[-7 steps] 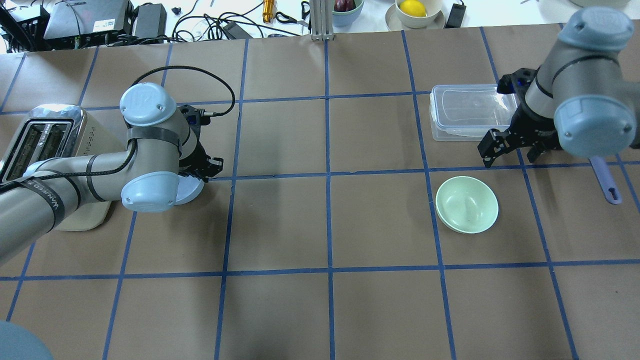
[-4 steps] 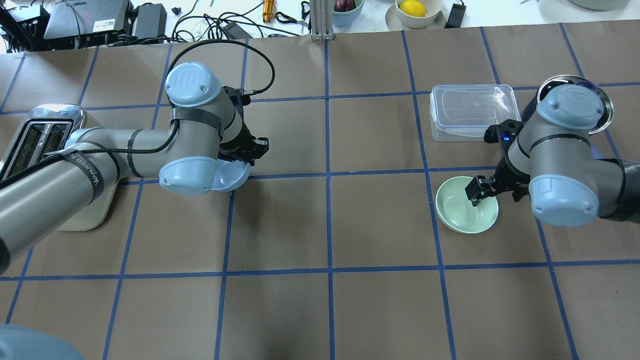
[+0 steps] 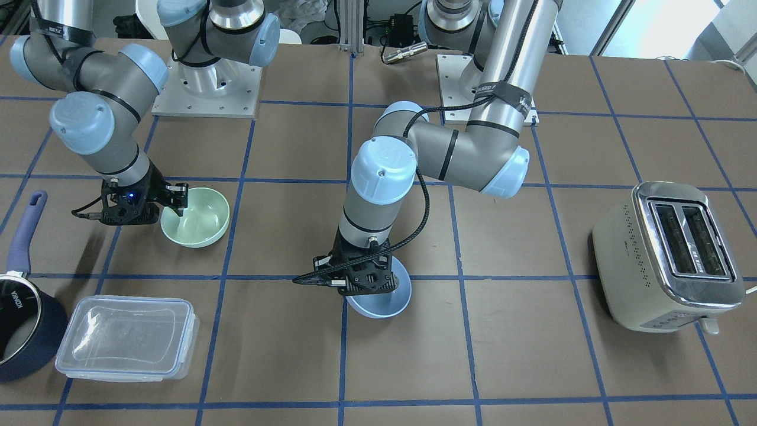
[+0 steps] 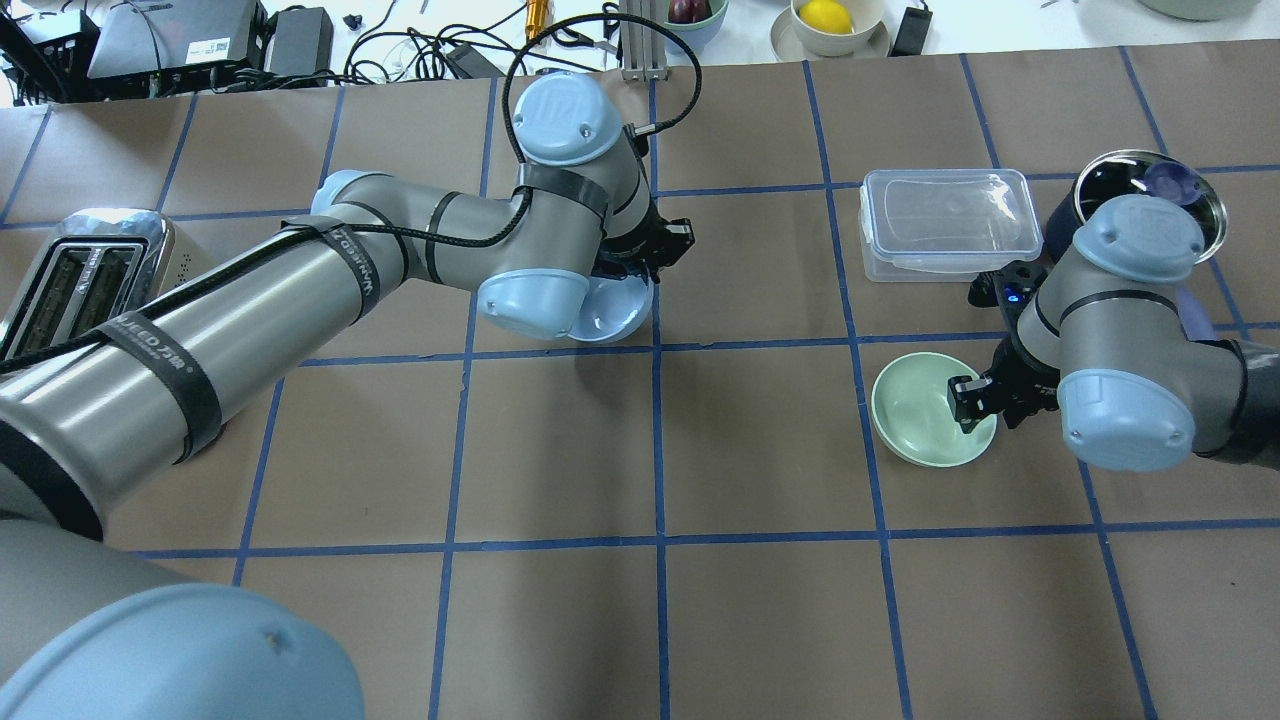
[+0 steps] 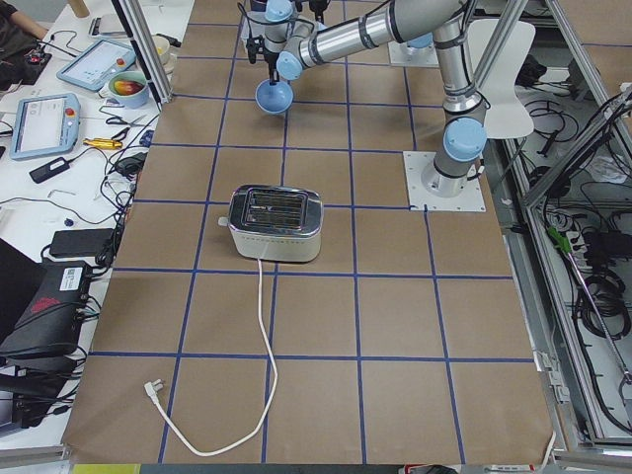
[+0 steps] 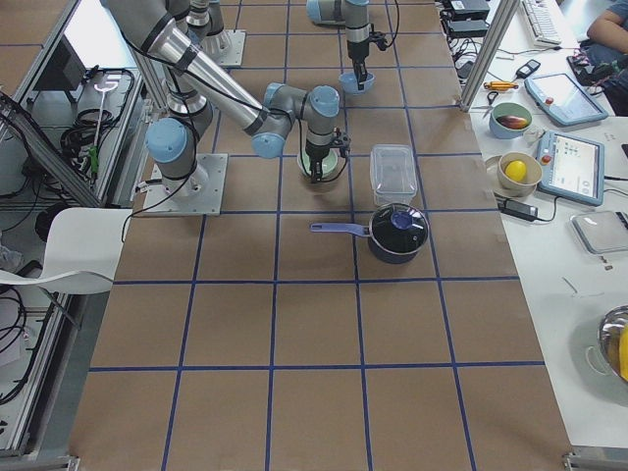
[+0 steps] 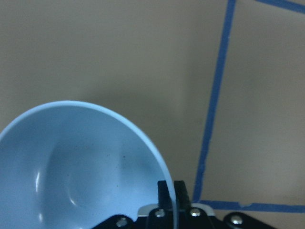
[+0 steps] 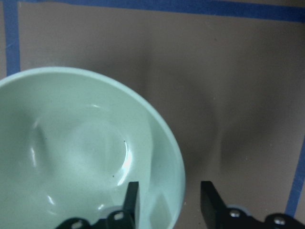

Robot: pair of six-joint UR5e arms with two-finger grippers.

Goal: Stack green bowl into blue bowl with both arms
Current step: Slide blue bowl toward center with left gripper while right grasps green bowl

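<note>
My left gripper (image 4: pixel 645 262) is shut on the rim of the blue bowl (image 4: pixel 608 310) and holds it tilted a little above the table, near the centre. The left wrist view shows its fingertips (image 7: pixel 164 193) pinching the blue bowl's (image 7: pixel 71 176) rim. The green bowl (image 4: pixel 918 405) sits upright on the table at the right. My right gripper (image 4: pixel 975 405) is open and straddles its right rim, one finger inside the green bowl (image 8: pixel 81 152) and one outside. In the front view the blue bowl (image 3: pixel 387 296) hangs under the left gripper (image 3: pixel 361 278).
A clear lidded plastic container (image 4: pixel 945 220) and a dark blue saucepan (image 4: pixel 1150 190) stand just behind the green bowl. A toaster (image 4: pixel 80 270) stands at the far left. Cables and bowls of fruit (image 4: pixel 830 20) lie beyond the table's far edge.
My left arm has carried the blue bowl rightwards from beside the toaster to near the centre. My right gripper came down from beside the container and now straddles the green bowl's rim.
</note>
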